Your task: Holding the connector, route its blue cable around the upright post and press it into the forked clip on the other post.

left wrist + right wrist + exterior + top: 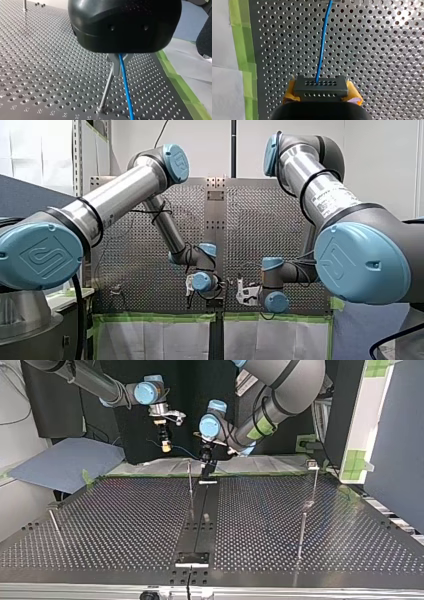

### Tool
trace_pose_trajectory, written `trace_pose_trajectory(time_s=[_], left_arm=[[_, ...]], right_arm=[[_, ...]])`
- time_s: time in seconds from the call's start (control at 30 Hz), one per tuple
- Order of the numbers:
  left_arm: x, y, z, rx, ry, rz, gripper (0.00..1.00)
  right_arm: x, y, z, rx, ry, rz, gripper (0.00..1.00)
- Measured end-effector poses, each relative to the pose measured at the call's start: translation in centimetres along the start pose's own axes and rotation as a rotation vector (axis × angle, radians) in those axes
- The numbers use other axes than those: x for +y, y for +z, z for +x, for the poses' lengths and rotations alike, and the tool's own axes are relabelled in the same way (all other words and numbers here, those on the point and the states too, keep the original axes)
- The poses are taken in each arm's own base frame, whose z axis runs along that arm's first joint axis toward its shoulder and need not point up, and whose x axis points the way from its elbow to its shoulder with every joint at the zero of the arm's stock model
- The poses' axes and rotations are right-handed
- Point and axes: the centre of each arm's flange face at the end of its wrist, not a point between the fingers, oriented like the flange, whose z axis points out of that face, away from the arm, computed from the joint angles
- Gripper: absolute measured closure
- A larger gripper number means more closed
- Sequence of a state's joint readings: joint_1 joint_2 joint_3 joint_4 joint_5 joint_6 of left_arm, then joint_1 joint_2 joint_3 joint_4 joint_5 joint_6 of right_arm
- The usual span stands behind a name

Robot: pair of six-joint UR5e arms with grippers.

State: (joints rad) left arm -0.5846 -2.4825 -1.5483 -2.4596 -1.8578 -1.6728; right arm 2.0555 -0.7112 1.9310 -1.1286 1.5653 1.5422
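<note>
In the right wrist view my right gripper [321,96] is shut on a dark grey connector [320,86], with its yellow pads [290,94] on both sides. The blue cable [322,47] leaves the connector and runs ahead over the perforated table. In the top view my right gripper [165,444] hangs above the table's far edge. The cable [186,451] sags from it across to my left gripper [207,467]. In the left wrist view the black gripper body [125,25] hides the fingers. The cable [125,85] comes out from under it and lies against the forked clip [115,61] on a thin leaning post [107,87].
Further thin posts stand at the top view's right [314,482], [301,532] and left [54,525]. A black strip [200,525] runs down the table's middle. Green tape [182,87] lines the table edge beside the forked post. A blue-grey sheet [65,462] lies beyond the far corner.
</note>
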Motion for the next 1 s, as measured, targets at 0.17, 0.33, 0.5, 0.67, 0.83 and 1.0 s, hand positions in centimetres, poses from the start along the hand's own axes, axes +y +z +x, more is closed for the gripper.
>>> trace_pose_trajectory(time_s=[0.17,0.33,0.5,0.67,0.83,1.0], left_arm=[[0.0,0.0,0.1,0.0,0.004,-0.006,1.0],[-0.1,-0.1,0.2,0.0,0.007,-0.003,1.0],[-0.3,0.0,0.1,-0.004,0.007,0.003,1.0],[-0.3,0.1,0.1,-0.005,0.003,0.008,1.0],[-0.5,0.1,0.1,-0.005,0.0,0.018,1.0],[-0.6,0.2,-0.1,-0.007,-0.006,0.023,1.0]], right_arm=[[0.3,0.3,0.1,0.004,0.002,-0.004,1.0],[0.6,0.6,0.2,0.009,0.006,-0.01,1.0],[1.0,1.1,0.5,0.017,0.008,-0.017,1.0],[1.3,1.4,0.6,0.02,0.01,-0.023,1.0],[1.5,1.5,0.5,0.02,0.011,-0.026,1.0],[1.5,1.5,0.4,0.017,0.012,-0.027,1.0]])
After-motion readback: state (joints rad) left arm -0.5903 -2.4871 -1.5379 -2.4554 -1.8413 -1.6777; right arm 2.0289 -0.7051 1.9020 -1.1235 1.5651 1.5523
